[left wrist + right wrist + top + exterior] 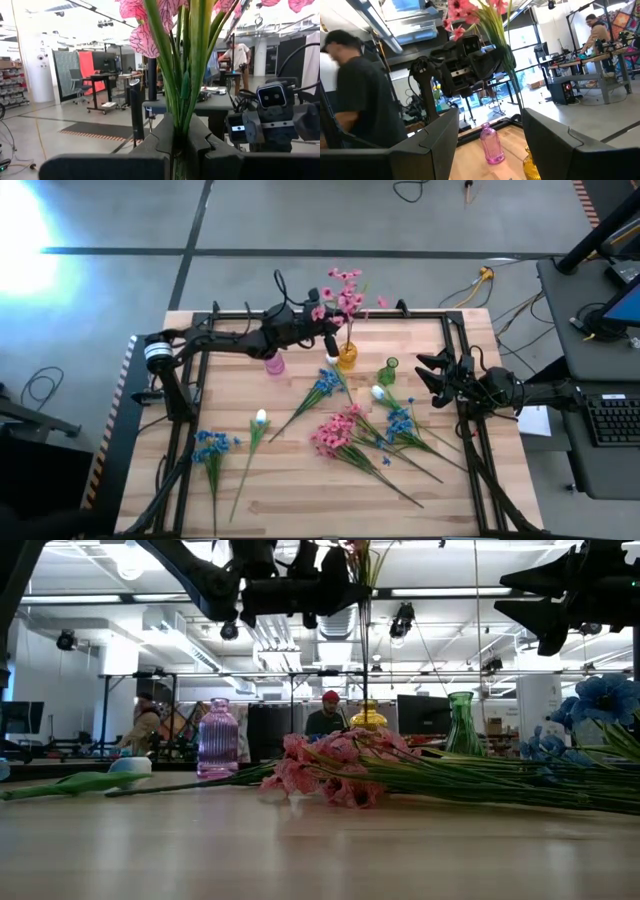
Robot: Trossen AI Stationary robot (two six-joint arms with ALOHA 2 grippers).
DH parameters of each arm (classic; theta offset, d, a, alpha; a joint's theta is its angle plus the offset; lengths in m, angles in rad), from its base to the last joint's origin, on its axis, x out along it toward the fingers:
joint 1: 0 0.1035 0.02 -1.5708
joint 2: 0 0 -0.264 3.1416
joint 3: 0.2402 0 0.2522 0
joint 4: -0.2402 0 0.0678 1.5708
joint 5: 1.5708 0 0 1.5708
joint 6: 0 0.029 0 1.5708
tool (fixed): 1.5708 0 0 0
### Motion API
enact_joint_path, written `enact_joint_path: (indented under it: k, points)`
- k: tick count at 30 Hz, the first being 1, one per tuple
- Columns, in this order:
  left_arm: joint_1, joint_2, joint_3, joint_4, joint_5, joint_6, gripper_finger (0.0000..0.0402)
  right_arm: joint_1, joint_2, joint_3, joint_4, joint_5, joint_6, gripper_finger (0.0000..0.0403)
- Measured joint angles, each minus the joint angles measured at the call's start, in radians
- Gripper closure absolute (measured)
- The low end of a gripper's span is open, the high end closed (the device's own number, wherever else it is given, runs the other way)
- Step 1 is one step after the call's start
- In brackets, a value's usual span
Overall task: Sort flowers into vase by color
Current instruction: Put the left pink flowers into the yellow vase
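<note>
On the near half of the surface, loose flowers are lying flat: a blue one at seven o'clock with its stem running toward six, a white bud beside it, and a mixed pink and blue heap at five o'clock whose stems are fanning toward four. Farther off, at three o'clock, the right claw is being held released and empty above the surface edge. At twelve o'clock, the pink flower bunch is being gripped by the clenched left claw, the stems being pinched between its fingers. The bunch's long axis is standing close to upright, blossoms up, stem ends pointing down at the yellow vase; the pink vase is standing toward nine o'clock of it. The stems should probably be kept vertical and centred over the intended mouth, then lowered slowly before being released, since the mouths look narrow and a tilted stem could be caught on the rim.
</note>
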Motion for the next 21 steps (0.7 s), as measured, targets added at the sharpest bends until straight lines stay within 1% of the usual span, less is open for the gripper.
enact_joint_path:
  k: [11,15,21]
  points:
    - [0.0,0.003,-0.038,0.01,0.0,-0.019,0.0402,0.0,0.0,0.0,0.0,0.0,0.0,0.0193]
    - [0.0,0.003,-0.041,0.01,-0.012,-0.054,0.04,0.0,0.0,0.0,0.0,0.0,0.0,0.0193]
    - [0.0,0.003,-0.041,-0.011,-0.015,-0.078,0.0375,0.0,0.0,0.0,0.0,0.0,0.001,0.0193]
